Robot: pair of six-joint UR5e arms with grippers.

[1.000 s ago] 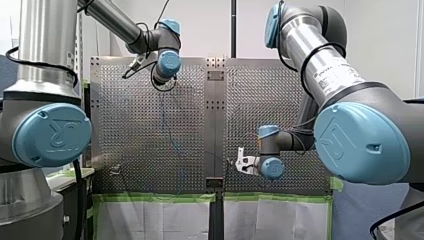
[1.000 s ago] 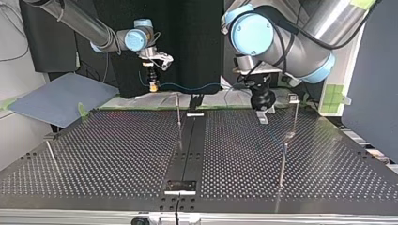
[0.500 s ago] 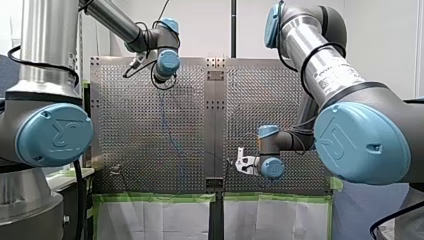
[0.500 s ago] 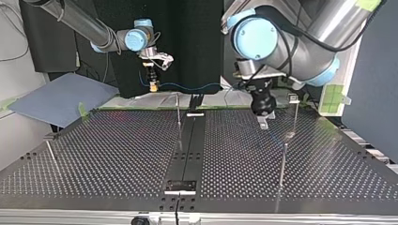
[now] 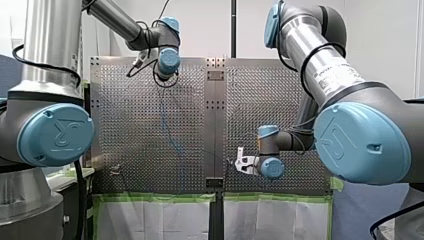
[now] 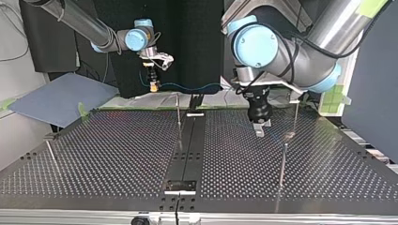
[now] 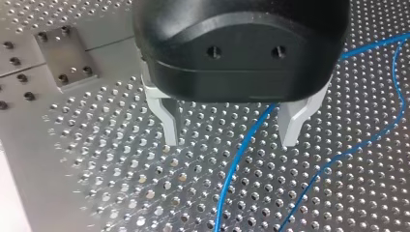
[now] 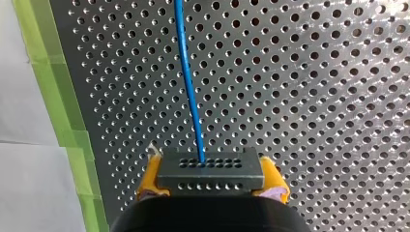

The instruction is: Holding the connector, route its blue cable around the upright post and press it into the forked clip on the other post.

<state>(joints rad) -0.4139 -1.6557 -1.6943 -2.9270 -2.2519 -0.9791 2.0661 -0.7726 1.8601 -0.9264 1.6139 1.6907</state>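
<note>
Connector (image 8: 211,170), a dark block with two rows of small holes, clamped between the yellow pads (image 8: 151,176) of my right gripper (image 8: 211,180). The blue cable (image 8: 189,92) leaves the block's face and runs straight ahead along the upright perforated panel (image 8: 314,96), near the plate's edge with the green tape (image 8: 53,96).

In the top view this gripper hangs by the panel's far edge, left of the centre strip. The cable stretches from it toward the view's right, behind a thin upright post (image 6: 178,115).

My left gripper (image 7: 231,140) points at the plate with its pale fingers (image 7: 167,116) spread apart, gripping nothing. The cable passes between them, and a second loop of it lies just beside. Whether the cable touches either finger cannot be told.

At the top view's right stands a taller post (image 6: 295,117) topped by a small clip (image 6: 294,98), near my left gripper but apart from it.
</note>
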